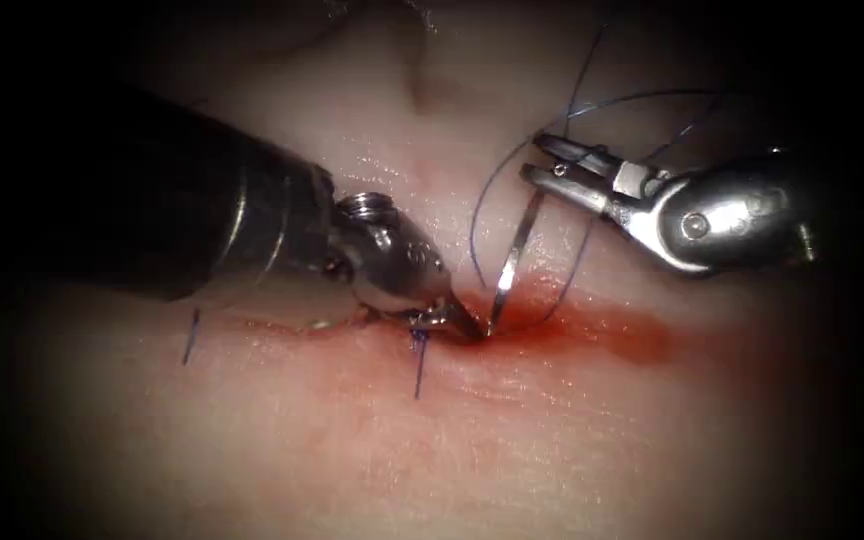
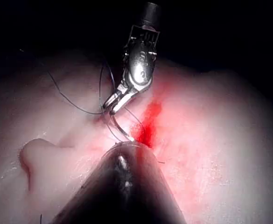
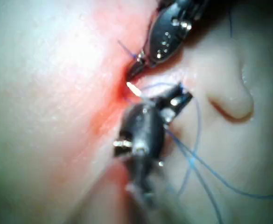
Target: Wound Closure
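Left tool (image 1: 447,318), nearest the lens, presses its closed jaws into the cut (image 1: 572,325) at frame centre, grip unclear. Just right, the needle (image 1: 512,262) stands steeply, tip in tissue (image 1: 552,450); the right tool (image 1: 544,160) pinches its upper end, thread (image 1: 592,105) looping behind.

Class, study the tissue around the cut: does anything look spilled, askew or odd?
Red fluid has pooled along the cut. The needle, held near its upper end by the right claw, stands with its tip in that pool, where the left claw presses the tissue.
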`<act>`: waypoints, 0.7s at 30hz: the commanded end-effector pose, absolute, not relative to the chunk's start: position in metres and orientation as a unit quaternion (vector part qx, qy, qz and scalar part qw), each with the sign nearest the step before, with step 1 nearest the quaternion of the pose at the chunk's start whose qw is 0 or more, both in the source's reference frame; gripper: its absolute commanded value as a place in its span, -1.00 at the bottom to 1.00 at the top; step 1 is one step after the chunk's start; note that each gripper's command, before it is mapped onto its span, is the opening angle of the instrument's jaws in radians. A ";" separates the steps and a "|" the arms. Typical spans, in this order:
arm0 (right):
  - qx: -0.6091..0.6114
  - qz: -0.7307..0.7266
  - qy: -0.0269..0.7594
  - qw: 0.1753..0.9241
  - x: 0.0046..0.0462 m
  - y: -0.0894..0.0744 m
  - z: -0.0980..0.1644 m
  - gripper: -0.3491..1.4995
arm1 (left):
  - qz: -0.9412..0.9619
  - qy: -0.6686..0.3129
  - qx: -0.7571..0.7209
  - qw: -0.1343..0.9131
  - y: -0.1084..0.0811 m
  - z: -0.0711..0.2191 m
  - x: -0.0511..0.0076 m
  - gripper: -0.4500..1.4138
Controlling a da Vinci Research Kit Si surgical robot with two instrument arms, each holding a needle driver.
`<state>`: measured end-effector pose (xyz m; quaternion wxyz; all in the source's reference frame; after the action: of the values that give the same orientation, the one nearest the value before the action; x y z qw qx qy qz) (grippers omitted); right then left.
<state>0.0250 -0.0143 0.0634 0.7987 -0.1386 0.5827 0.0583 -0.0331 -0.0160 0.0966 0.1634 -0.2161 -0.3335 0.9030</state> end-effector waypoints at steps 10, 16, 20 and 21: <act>-0.132 0.034 0.582 0.802 0.0261 -0.016 0.064 -1.00 | 0.905 -0.326 -0.218 0.167 -0.016 0.095 -0.0332 -0.64; -0.131 0.034 0.582 0.802 0.0261 -0.016 0.064 -1.00 | 0.904 -0.326 -0.218 0.168 -0.016 0.095 -0.0330 -0.64; -0.129 0.033 0.582 0.802 0.0261 -0.016 0.064 -1.00 | 0.906 -0.319 -0.219 0.173 -0.017 0.093 -0.0331 -0.66; -0.129 0.033 0.582 0.802 0.0261 -0.016 0.064 -1.00 | 0.905 -0.319 -0.219 0.175 -0.017 0.093 -0.0332 -0.68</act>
<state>0.0255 -0.0154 0.0631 0.8020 -0.1310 0.5818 0.0328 -0.0328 -0.0161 0.0919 0.1764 -0.2197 -0.3177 0.9054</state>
